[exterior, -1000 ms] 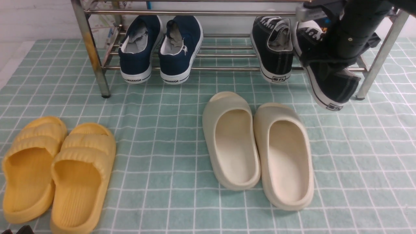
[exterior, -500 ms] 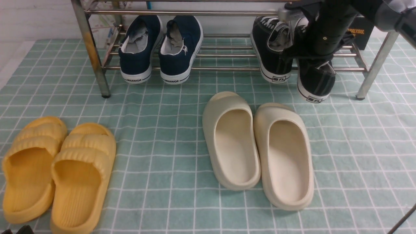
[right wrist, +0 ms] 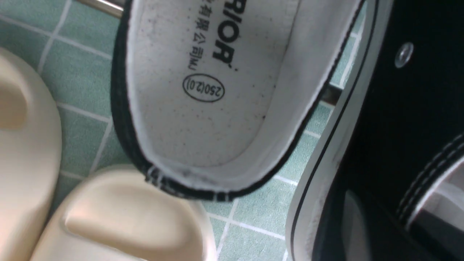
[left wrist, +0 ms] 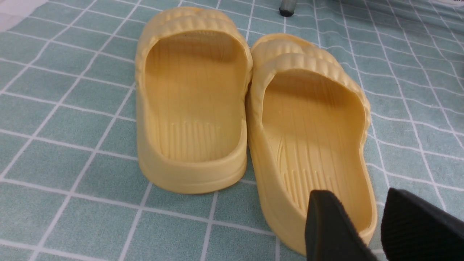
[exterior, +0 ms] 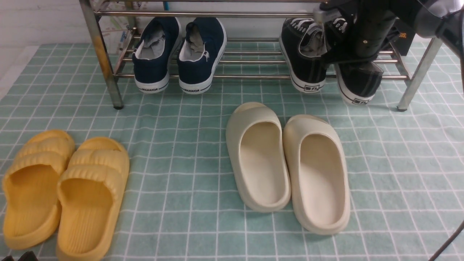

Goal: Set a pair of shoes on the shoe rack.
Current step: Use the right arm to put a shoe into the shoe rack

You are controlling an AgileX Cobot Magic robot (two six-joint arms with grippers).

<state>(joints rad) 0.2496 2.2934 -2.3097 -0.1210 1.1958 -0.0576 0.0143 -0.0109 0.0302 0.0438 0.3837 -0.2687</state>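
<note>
- A green checked cloth [exterior: 181,145] covers the floor
- The chrome shoe rack [exterior: 253,77] stands across the far edge
- Cream slides [exterior: 259,159] lie side by side in front of the rack, yellow slides [exterior: 61,188] nearer on the left
- Navy sneakers [exterior: 181,54] sit on the rack's lower shelf, heels outward
- The first black sneaker [exterior: 304,58] rests on the same shelf to their right; the second black sneaker [exterior: 359,81] is just beside it, tilted, heel hanging past the front bar
- The right gripper [exterior: 357,59] is shut on the second sneaker's collar, holding it
- The left gripper [left wrist: 357,195] hovers over a yellow slide, fingers apart, holding nothing
</note>
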